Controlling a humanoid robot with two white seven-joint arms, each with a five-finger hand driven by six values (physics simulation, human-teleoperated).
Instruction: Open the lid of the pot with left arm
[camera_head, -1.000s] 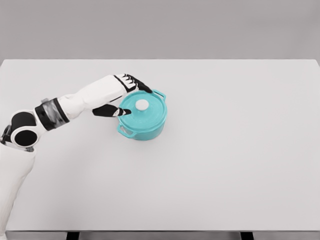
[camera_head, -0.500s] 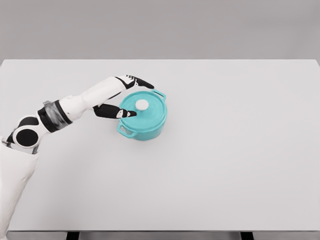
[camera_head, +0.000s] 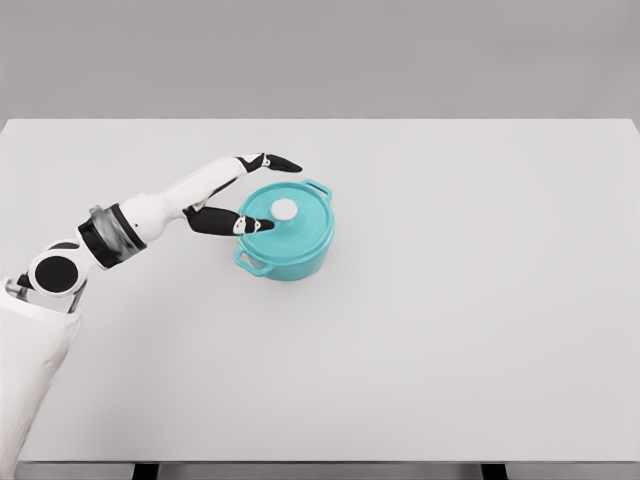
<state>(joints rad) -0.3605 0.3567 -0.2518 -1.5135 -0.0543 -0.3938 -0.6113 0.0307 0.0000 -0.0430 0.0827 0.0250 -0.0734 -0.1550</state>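
Since the earlier frame, left robot hand (camera_head: 243, 195) has flattened and spread wider, upper fingers (camera_head: 278, 163) raised off the lid rim, thumb tip over lid edge; grasping nothing. Teal pot (camera_head: 288, 241), lid (camera_head: 280, 215) on with white knob (camera_head: 285, 209), sits at the hand's 3 o'clock, left of centre on white desk (camera_head: 480, 300).

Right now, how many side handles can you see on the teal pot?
2. One handle sticks out at the pot's far right rim; the other handle is at its near left, just below the left robot hand. Neither is hidden.
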